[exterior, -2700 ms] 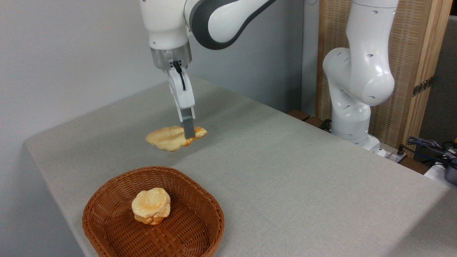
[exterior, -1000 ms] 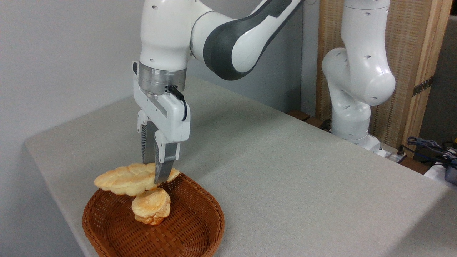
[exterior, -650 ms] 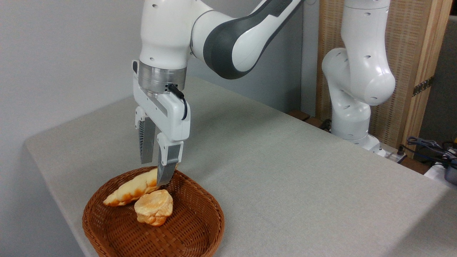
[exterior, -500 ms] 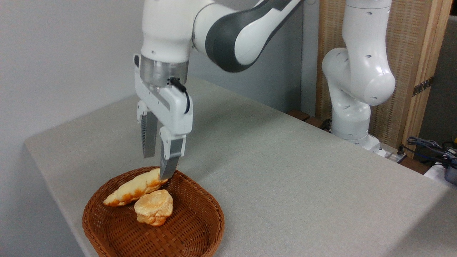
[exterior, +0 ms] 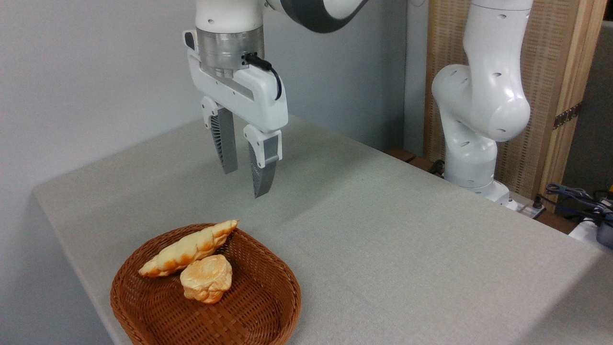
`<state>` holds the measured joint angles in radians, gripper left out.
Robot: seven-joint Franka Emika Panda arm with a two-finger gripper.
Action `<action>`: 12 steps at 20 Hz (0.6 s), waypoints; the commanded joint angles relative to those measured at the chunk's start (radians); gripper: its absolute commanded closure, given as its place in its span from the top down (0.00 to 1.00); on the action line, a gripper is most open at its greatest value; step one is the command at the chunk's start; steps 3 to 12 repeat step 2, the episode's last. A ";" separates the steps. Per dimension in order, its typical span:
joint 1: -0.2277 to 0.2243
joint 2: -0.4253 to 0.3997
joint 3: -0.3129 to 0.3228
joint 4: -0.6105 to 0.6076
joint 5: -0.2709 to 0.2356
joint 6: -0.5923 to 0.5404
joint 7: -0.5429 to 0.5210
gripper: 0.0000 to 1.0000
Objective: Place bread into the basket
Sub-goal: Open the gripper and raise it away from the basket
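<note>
Risen clear since release, pincer [exterior: 244, 179] hangs empty, jaws apart.
Bread [exterior: 189, 248] leans on basket [exterior: 268, 311] rim beside bun [exterior: 206, 284]; withdraw straight up, well clear.

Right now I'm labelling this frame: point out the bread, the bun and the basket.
bread [exterior: 189, 248], fixed camera, middle of its ridged top.
bun [exterior: 206, 278], fixed camera, centre of its top.
basket [exterior: 287, 280], fixed camera, right rim.
</note>
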<state>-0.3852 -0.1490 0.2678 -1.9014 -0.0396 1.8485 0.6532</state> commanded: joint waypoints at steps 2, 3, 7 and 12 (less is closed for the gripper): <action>-0.004 0.011 0.002 0.022 0.026 -0.029 -0.020 1.00; -0.004 0.011 0.002 0.022 0.026 -0.029 -0.020 1.00; -0.004 0.011 0.002 0.022 0.026 -0.029 -0.020 1.00; -0.004 0.011 0.002 0.022 0.026 -0.029 -0.020 1.00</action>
